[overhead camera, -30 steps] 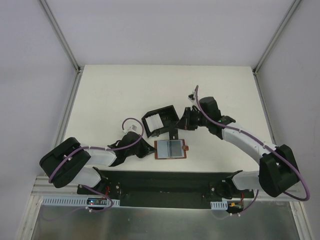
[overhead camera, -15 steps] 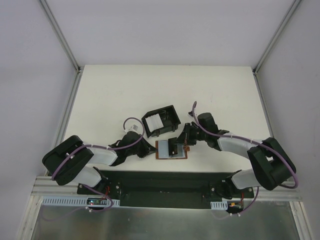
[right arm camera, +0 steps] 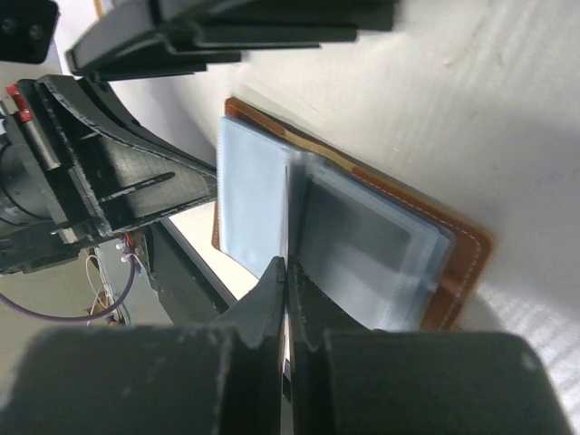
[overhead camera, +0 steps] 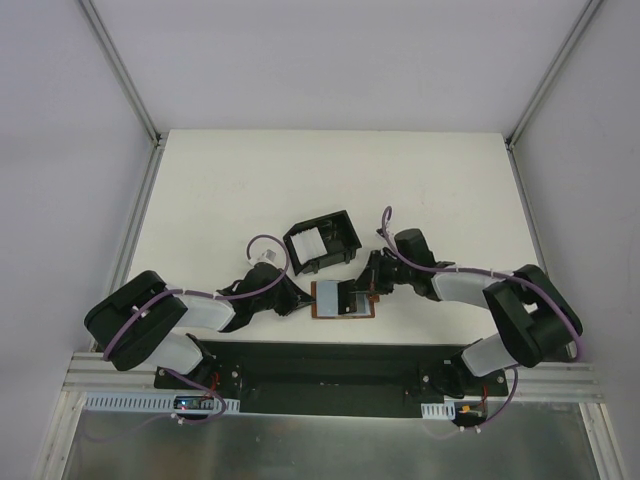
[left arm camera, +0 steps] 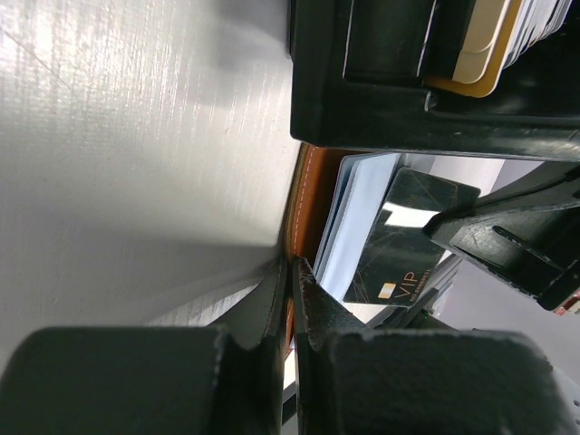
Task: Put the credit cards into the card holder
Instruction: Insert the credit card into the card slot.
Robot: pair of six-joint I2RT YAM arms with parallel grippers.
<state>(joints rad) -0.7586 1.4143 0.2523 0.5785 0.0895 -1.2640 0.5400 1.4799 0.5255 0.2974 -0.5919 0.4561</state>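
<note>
With jaws pressed together, the left gripper [left arm camera: 292, 265] bears on the open brown wallet's [overhead camera: 322, 302] edge and the right gripper [right arm camera: 286, 264] holds a black credit card over its pale sleeves (black bin of cards just behind), where closed tips risk skidding and dragging the wallet.
</note>
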